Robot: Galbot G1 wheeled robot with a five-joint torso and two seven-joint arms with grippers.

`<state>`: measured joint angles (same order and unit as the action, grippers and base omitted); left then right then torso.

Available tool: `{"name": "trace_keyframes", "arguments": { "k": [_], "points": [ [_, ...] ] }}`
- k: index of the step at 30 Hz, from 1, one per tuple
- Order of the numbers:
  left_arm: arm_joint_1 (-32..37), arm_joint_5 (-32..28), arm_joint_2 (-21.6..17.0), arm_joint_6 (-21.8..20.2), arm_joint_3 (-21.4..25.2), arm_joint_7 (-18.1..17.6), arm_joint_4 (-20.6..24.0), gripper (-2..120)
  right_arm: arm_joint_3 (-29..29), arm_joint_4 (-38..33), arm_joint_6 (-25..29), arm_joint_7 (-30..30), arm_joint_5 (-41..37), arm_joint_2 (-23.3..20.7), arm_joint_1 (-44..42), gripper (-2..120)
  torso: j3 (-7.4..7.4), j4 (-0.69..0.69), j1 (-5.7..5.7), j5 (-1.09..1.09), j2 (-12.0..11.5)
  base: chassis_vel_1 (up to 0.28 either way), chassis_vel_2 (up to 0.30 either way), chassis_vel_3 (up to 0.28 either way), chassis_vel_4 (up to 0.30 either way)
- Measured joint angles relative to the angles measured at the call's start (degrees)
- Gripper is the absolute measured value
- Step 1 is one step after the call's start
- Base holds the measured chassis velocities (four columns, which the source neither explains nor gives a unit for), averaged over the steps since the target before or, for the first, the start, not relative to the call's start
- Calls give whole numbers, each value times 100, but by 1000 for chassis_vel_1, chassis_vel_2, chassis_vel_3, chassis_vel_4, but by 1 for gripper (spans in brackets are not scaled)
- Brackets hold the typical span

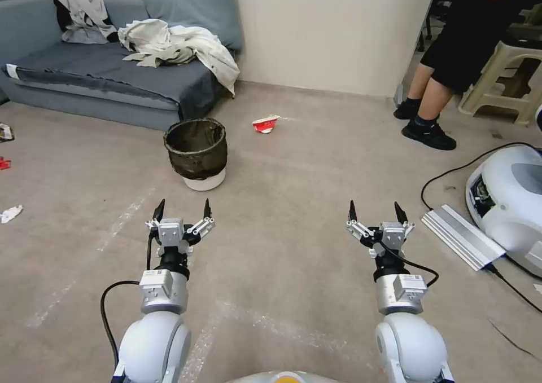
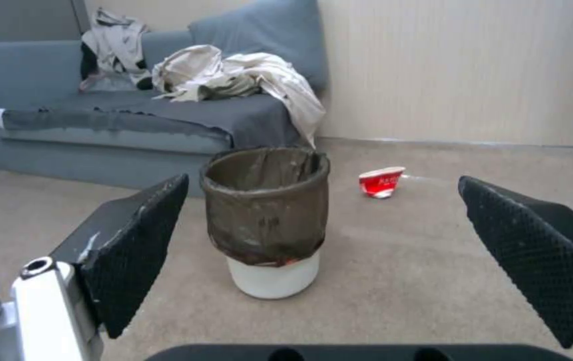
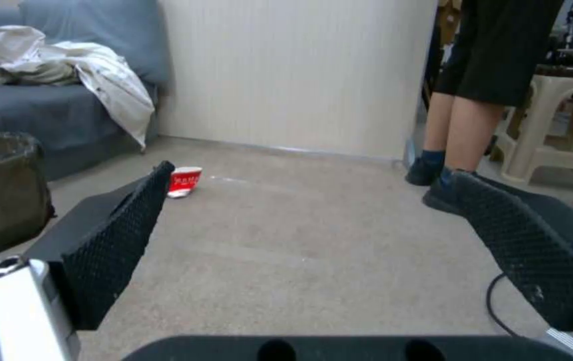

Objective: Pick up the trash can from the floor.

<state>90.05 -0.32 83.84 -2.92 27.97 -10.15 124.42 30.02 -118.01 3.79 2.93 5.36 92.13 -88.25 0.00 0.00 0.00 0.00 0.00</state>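
While both arms hang low over the flat beige-grey carpet-like floor (image 1: pixel 316 163), the small round white plastic trash can (image 1: pixel 197 153) stands upright ahead of the left arm, just in front of the grey-blue fabric sofa (image 1: pixel 84 73). Bin appearance: dark brownish-black translucent bag folded over the rim and hanging down most of the wall, so only a band of white plastic shows at the bottom. Bag looks wrinkled; rim opening round, inside dark. In left wrist view the trash can (image 2: pixel 268 220) sits between the two black textured fingers (image 2: pixel 136 240) as seen from the camera, but it's farther off, not touched.

Left gripper (image 1: pixel 183 210): jaws spread wide, nothing held, above floor, near the bin but apart from it. Right gripper (image 1: pixel 376 211): also spread wide, empty, well to the right of the bin; its black fingers (image 3: pixel 116 240) frame bare carpet in right wrist view, w/ the bin's edge (image 3: pixel 2 190) off to one side.

Crushed red-and-white paper cup (image 1: pixel 265 124) lies on floor beyond the bin, to its right, near the pale wall (image 1: pixel 333 27). Crumpled off-white cloth (image 1: pixel 180 44) is heaped on the sofa seat. Faint whitish tape marks (image 1: pixel 121 216) run across carpet by left arm.
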Motion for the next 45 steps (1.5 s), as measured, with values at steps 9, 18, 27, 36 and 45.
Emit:
{"name": "trace_keyframes", "arguments": {
  "k": [9, 18, 27, 36, 45],
  "points": [
    [16, 22, 18, -45, -21, 30, 30, 100, 6, 0, 9, 12, -3, 0, -20, 100, 0, 0, 0, 0, 0, 0, 0, 0, 0],
    [37, 38, 19, -53, -33, 61, 69, 100, 7, 14, 34, 17, -6, 0, -25, 100, 0, 0, 0, 0, 0, 19, 27, 23, 19],
    [33, 66, 27, -45, -33, 76, 69, 100, 6, 19, 43, 24, -16, 0, -23, 100, 0, 1, 0, 0, 0, 78, 66, 79, 65],
    [51, 141, 51, 198, -38, 51, 2, 100, 6, 15, 46, 16, -26, 0, -39, 100, 0, -1, 0, 0, 0, 16, 14, 14, 17],
    [59, 138, 45, 192, -31, 39, 38, 100, 5, 2, 46, 4, -25, 0, -57, 100, 0, 0, 0, 0, 0, 0, 0, 0, 0]
  ]
}}
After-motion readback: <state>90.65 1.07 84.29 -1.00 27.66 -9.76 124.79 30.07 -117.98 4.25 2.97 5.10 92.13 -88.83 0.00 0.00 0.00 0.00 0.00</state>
